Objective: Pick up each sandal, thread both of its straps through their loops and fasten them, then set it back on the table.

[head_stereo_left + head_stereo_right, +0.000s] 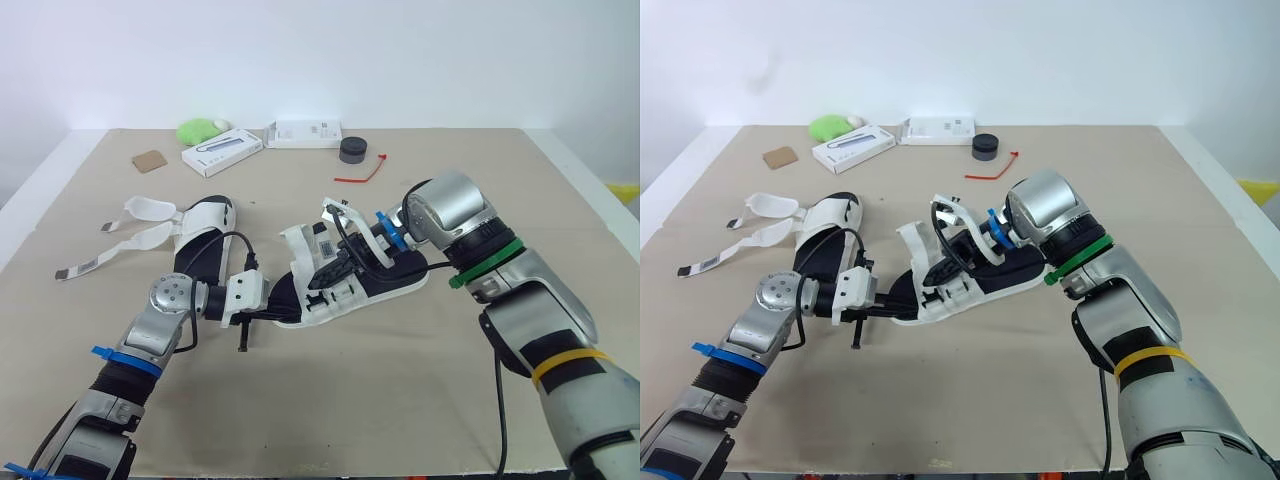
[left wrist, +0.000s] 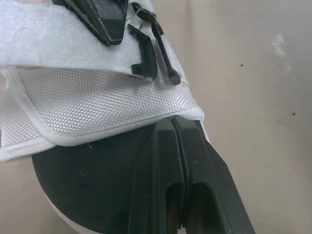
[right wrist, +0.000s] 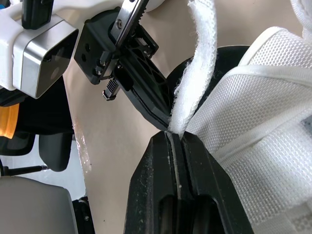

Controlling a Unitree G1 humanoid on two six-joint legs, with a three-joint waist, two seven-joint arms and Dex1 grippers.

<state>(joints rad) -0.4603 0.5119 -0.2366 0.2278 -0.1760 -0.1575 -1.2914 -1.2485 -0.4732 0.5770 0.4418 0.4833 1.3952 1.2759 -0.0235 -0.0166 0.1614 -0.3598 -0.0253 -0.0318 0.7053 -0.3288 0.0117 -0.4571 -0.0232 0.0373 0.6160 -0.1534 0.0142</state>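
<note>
A white sandal with a black insole (image 1: 398,282) is held tilted just above the middle of the table between both grippers. My left gripper (image 1: 283,312) is shut on the rim of its sole at the near end; the left wrist view shows the fingers (image 2: 195,161) pinched on the black insole below a white mesh flap (image 2: 92,105). My right gripper (image 1: 338,262) is shut on a white strap (image 3: 202,63) of that sandal, at its base beside the mesh upper. The second sandal (image 1: 206,228) lies to the left, its two straps (image 1: 120,248) spread loose on the table.
Along the far edge lie a green object (image 1: 197,130), two white boxes (image 1: 222,150) (image 1: 305,133), a black round puck (image 1: 352,150), a red tie (image 1: 362,172) and a brown card (image 1: 149,160). Bare tan table (image 1: 380,400) lies in front of the held sandal.
</note>
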